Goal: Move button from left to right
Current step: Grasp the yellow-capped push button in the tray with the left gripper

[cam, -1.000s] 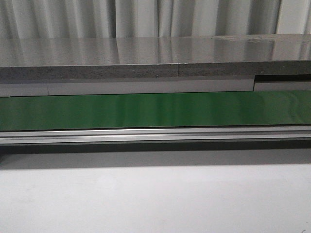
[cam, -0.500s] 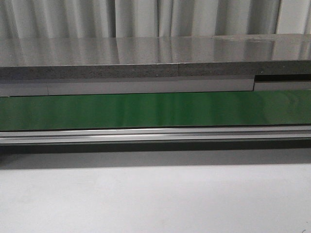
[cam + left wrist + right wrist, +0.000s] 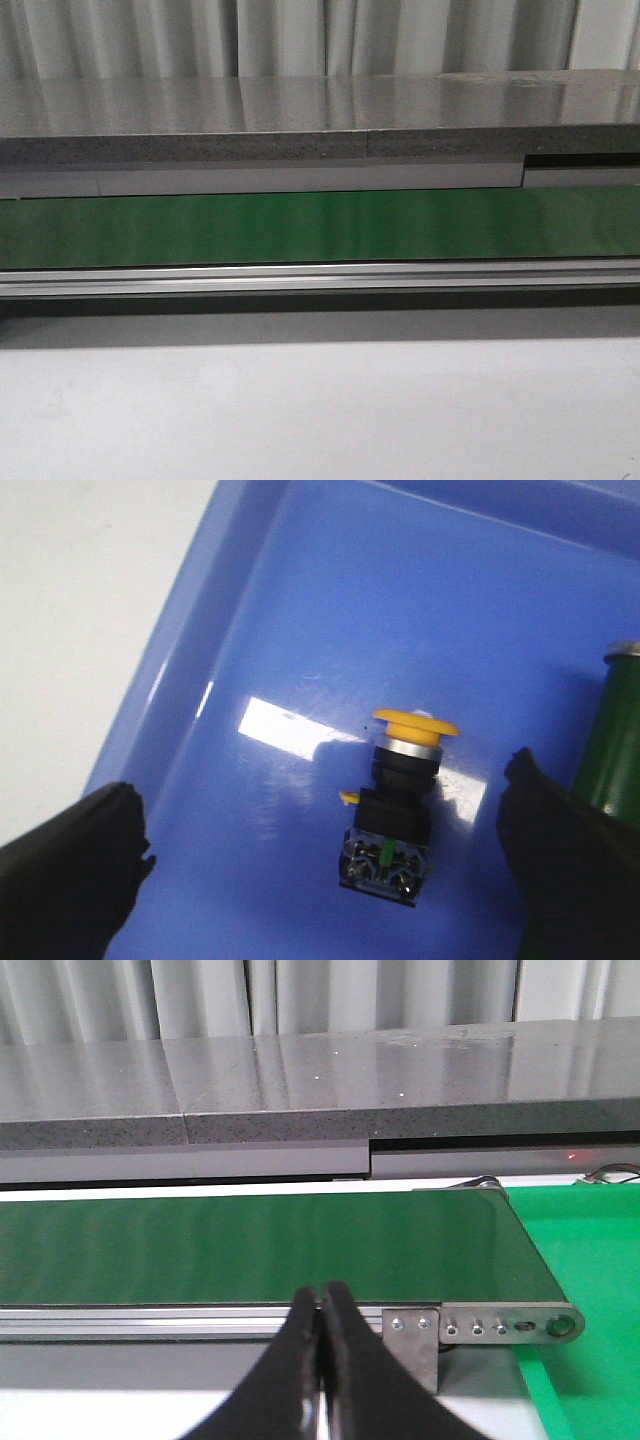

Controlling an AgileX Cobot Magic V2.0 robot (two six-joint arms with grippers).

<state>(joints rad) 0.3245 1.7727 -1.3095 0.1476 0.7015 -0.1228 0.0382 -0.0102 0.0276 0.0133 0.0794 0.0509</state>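
The left gripper (image 3: 320, 880) hangs wide open and empty, one finger either side of the button (image 3: 396, 800), which lies on its side in the blue tray (image 3: 330, 590). It looks small, light and rigid — the boxy black body seems the surest hold, the glossy yellow head slippery. No writing is readable. The right gripper (image 3: 322, 1360), pinched closed on nothing, faces the green conveyor belt (image 3: 250, 1245).
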